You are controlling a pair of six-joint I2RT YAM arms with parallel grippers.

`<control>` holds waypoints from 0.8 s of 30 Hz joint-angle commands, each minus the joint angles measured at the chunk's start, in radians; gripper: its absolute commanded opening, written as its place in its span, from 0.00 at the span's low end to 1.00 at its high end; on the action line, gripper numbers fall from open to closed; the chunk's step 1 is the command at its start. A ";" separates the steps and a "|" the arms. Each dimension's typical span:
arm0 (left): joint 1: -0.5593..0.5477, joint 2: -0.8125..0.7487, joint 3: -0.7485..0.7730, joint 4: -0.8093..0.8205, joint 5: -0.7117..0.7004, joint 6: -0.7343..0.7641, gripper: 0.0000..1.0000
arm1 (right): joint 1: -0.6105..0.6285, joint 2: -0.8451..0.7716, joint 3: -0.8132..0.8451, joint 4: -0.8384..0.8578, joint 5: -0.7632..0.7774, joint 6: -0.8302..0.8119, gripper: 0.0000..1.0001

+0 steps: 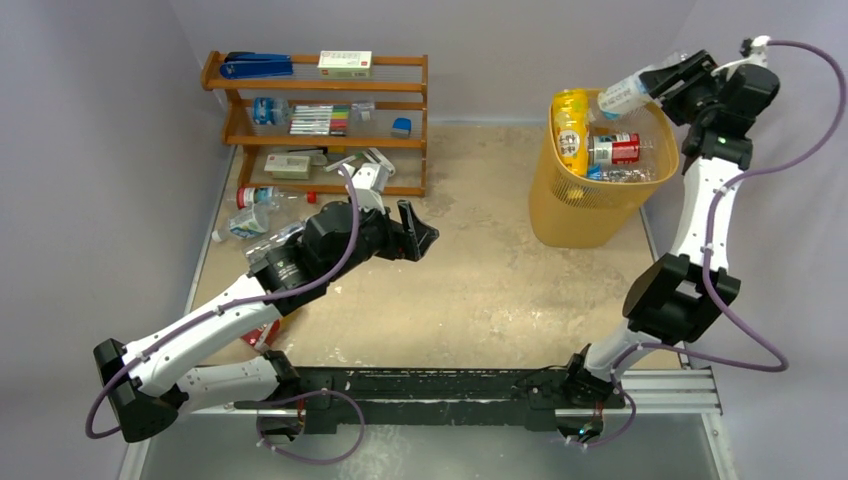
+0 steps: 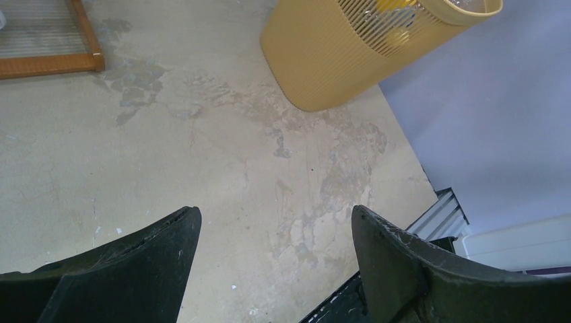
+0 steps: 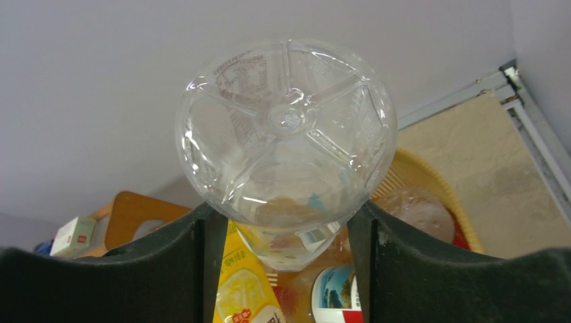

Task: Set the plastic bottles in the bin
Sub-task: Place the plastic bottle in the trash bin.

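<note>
Scuffed tan table (image 1: 490, 290) lies below me. My right gripper (image 3: 283, 225) is clamped on a clear bottle (image 3: 286, 128), right over the bin (image 1: 590, 215). My left gripper (image 2: 276, 215) is apart and empty, away from the bin. Some binned bottles (image 1: 572, 135) are already inside. Loose bottles (image 1: 255, 196) wait far left of the bin. My left arm (image 1: 220, 320) hides some, so I cannot count them.

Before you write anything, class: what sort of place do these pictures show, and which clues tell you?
Probably a robotics lab test cell: two white-and-black robot arms on a black rail, plain lilac walls boxing in a worn beige tabletop, and a slotted yellow-orange plastic bin of plastic bottles.
</note>
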 commanded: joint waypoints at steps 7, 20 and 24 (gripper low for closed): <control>-0.004 -0.012 0.000 0.046 0.005 0.010 0.82 | 0.052 -0.035 0.024 -0.146 0.107 -0.152 0.85; -0.004 0.022 0.019 0.047 0.006 0.013 0.82 | -0.044 -0.164 0.047 -0.197 -0.002 -0.153 0.88; -0.004 0.019 0.025 0.028 -0.028 0.012 0.82 | -0.044 -0.220 0.003 -0.107 -0.160 -0.118 0.88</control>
